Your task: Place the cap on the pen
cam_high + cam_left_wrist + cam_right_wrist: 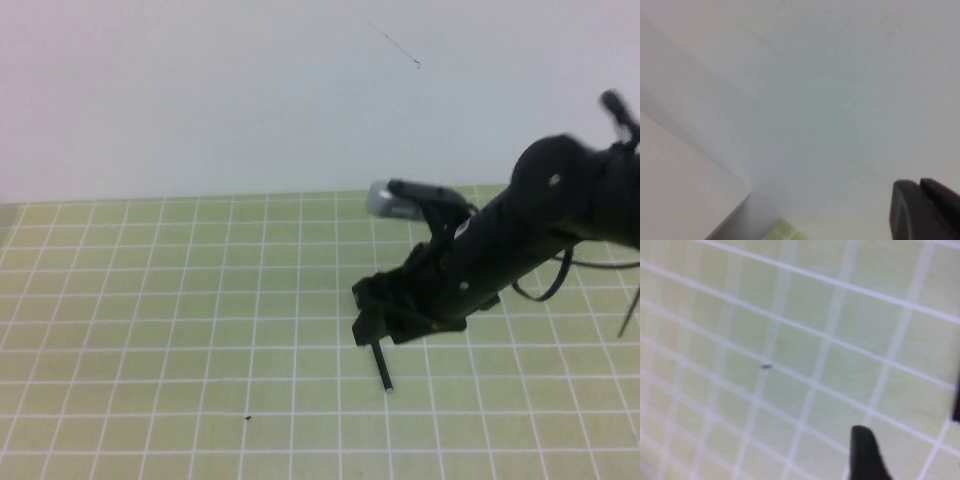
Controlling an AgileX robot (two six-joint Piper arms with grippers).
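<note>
High view: the right claw (pixel 378 322) hangs over the green gridded tabletop (pixel 150 300), its state unclear; the thin black pen (pixel 382 367) pokes out beneath, tip near the tabletop.

Left wrist view: the left claw (pixel 925 210), pressed together, faces a white wall (pixel 815 100).

Right wrist view: one dark finger (pixel 866 455) above the grid, beside a small dark speck (pixel 766 366).

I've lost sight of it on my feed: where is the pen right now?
In the high view the pen lies on the green grid mat, right of centre, its upper end hidden under the right gripper. The left gripper is parked away, facing the wall.
</note>
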